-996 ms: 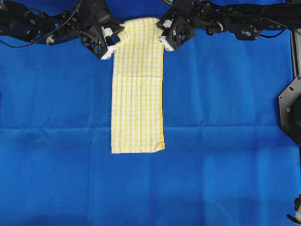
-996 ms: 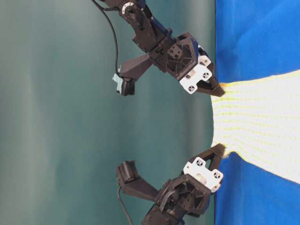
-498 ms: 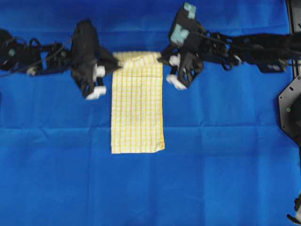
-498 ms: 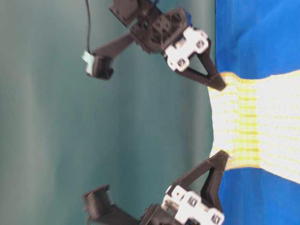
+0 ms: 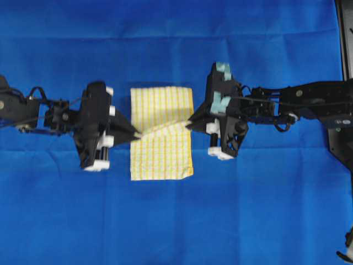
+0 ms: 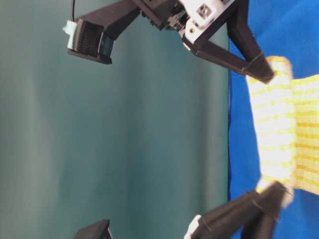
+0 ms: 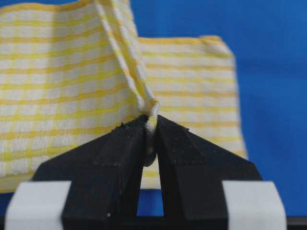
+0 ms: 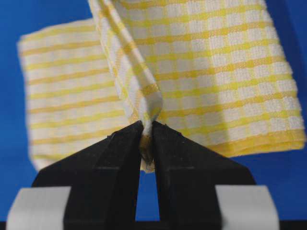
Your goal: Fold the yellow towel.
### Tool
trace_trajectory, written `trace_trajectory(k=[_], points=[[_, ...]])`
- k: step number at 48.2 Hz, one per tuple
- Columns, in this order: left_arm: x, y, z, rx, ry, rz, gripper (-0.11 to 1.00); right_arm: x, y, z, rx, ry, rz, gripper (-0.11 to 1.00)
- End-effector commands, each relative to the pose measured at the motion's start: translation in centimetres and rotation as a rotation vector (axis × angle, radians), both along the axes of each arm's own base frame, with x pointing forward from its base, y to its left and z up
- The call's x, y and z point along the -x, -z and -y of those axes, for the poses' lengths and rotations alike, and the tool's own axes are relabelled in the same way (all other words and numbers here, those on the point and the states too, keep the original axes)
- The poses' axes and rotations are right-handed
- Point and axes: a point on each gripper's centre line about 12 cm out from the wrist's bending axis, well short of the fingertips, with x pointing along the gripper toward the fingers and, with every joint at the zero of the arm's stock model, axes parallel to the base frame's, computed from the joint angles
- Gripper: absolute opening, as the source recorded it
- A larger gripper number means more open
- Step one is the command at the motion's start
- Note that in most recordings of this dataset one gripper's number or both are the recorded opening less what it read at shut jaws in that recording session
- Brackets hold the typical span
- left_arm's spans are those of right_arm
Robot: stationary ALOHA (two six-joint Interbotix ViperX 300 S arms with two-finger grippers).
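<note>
While pinched at both corners, yellow towel (image 5: 161,132) lies mid-fold on blue cloth (image 5: 176,221). Left gripper (image 7: 150,125) clamped tight on towel's left corner; right gripper (image 8: 146,128) clamped on right corner. Lifted edge spans between them, above flat lower layer. Teal backdrop (image 6: 114,124) beyond.

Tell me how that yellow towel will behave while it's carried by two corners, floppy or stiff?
Likely floppy: the yellow towel sags between the left tool and the right tool. Probably light, since thin pinches at each corner hold it. It bunches into a pleat at the fingertips, so it may crease easily.
</note>
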Motion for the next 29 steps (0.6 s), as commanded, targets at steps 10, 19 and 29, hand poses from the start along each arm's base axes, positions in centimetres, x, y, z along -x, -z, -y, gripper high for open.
trace_trajectory(k=[10,19,29], points=[[-0.6,-0.5,3.1,0.024,0.071,0.018,0.05,-0.6,-0.1,-2.4,-0.023,-0.03,0.038,0.08],[-0.8,0.8,3.5,0.019,0.079,-0.023,0.05,-1.0,1.3,-3.1,-0.024,-0.038,0.014,0.08],[-1.4,1.6,4.0,0.017,0.089,-0.041,0.05,-1.3,2.4,-3.7,-0.035,-0.039,-0.009,0.08]])
